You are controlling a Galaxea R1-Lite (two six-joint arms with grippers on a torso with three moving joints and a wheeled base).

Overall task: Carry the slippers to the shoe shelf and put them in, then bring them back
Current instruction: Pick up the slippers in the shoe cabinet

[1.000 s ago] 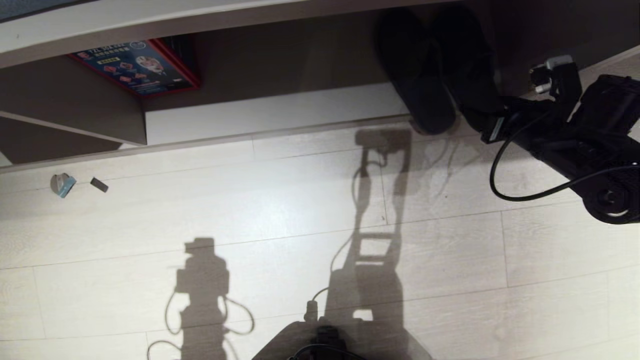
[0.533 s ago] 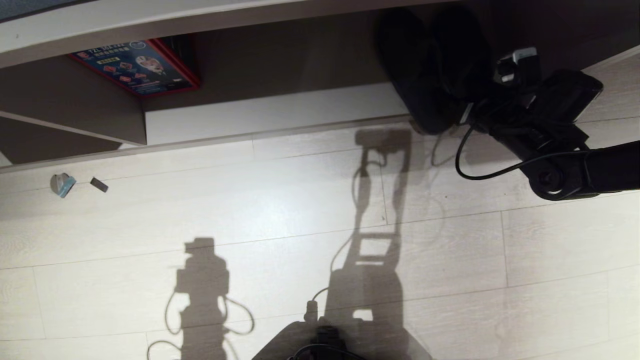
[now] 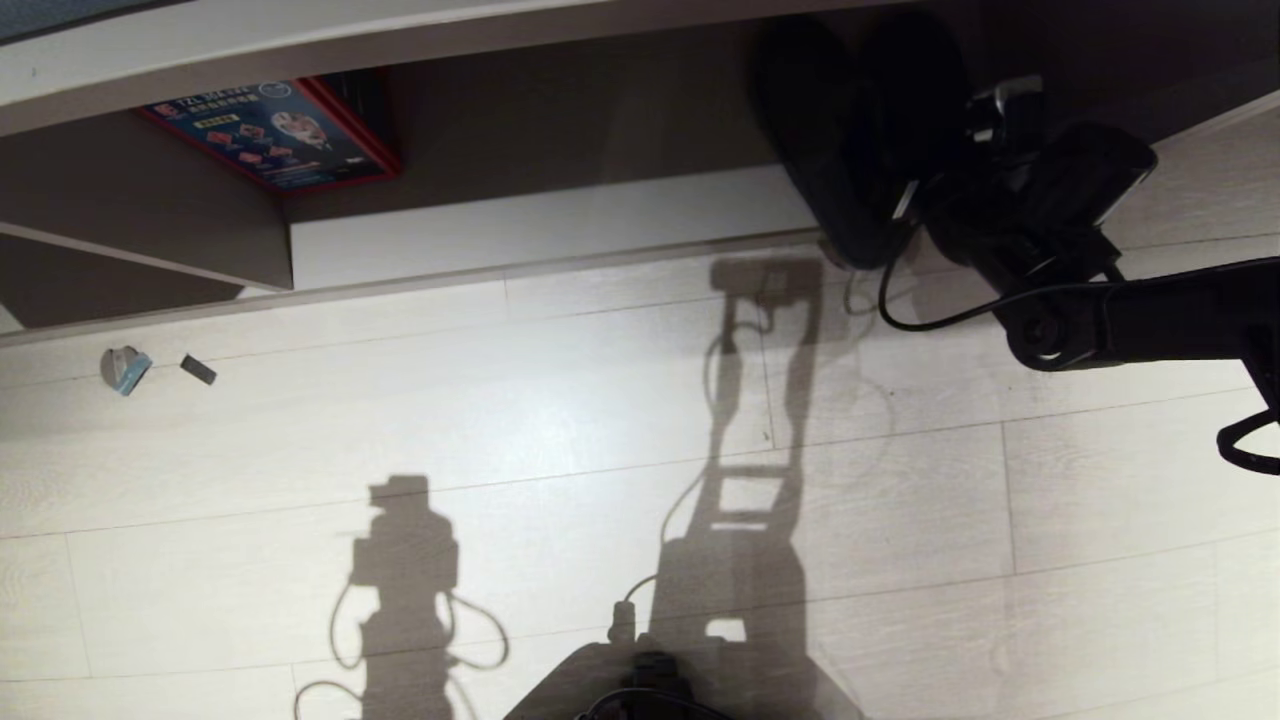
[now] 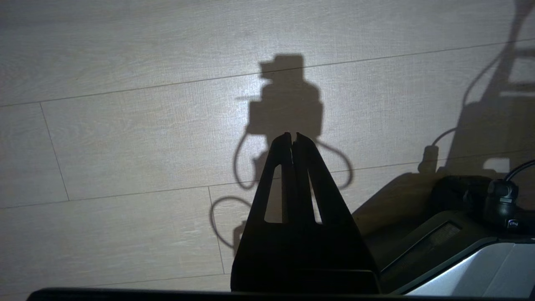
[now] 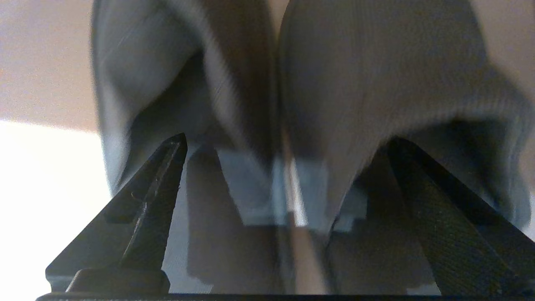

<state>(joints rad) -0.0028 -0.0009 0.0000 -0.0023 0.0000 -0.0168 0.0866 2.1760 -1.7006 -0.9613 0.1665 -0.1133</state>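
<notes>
You are reaching the right gripper (image 5: 288, 142), jaws wide apart, at the slippers (image 3: 860, 140) at one o'clock; be straddling both heels evenly before squeezing.

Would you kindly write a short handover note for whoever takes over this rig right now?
Right pincer: open wide, at the heel ends of the slippers, fingers straddling both, nothing clamped.
Left pincer: shut, empty, parked over bare floor beside the base.
Slippers: side by side in the shoe shelf, heels at its front edge and slightly over it.
Done: slippers are placed in the shelf.
Left: close the right pincer on the pair, lift them out and carry them back. Grip is not yet made, so check both slippers are caught before pulling away.
</notes>
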